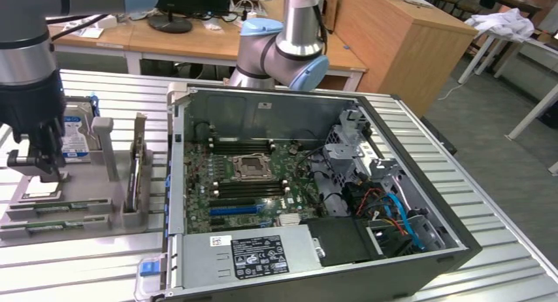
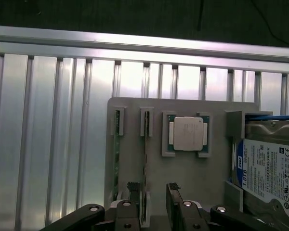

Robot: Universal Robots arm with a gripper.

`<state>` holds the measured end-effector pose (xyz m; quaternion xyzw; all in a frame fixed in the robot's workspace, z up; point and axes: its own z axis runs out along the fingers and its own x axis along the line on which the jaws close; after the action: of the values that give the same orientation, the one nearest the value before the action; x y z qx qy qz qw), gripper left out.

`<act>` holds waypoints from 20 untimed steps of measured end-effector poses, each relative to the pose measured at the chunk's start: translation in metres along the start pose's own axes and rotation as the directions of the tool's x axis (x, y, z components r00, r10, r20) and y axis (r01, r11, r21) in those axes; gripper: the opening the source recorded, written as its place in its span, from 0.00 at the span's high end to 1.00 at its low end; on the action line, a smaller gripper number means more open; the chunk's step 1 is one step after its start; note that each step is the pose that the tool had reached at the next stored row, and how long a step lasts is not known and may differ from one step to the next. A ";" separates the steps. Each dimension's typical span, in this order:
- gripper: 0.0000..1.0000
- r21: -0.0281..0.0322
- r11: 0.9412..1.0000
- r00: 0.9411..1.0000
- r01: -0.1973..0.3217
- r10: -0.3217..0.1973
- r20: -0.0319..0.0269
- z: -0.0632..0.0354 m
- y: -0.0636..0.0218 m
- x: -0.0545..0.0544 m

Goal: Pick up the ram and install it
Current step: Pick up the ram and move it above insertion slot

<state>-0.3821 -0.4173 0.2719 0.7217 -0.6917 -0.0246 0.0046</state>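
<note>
Two ram sticks stand on edge in slots of a grey holder [image 2: 135,144]. One ram stick [image 2: 145,159] runs between my open gripper's [image 2: 152,192] two dark fingers [image 2: 132,188], which hover just above it without touching. The other ram stick [image 2: 117,154] lies parallel beside it. In the exterior view the gripper [image 1: 36,166] hangs over the holder [image 1: 87,214] at the exterior view's left, above the green ram sticks [image 1: 63,207]. The motherboard [image 1: 253,178] with its black memory slots [image 1: 244,146] lies in the open computer case [image 1: 305,184], well apart from the gripper.
A square silver processor chip [image 2: 187,134] and a blue-labelled hard drive [image 2: 269,168] sit in the same holder beside the ram. An upright grey plate [image 1: 138,165] stands on the holder's side towards the case. The ribbed metal table [image 1: 87,269] carries everything. The arm's base [image 1: 279,50] rises behind the case.
</note>
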 end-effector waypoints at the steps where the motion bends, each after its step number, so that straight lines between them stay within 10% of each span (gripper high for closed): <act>1: 0.64 0.000 1.000 1.000 0.000 0.000 0.000 0.0012 -0.0001 0.000; 20: 0.64 0.000 1.000 1.000 0.000 0.000 0.001 0.0198 -0.0008 0.001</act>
<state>-0.3821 -0.4173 0.2521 0.7217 -0.6917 -0.0249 0.0044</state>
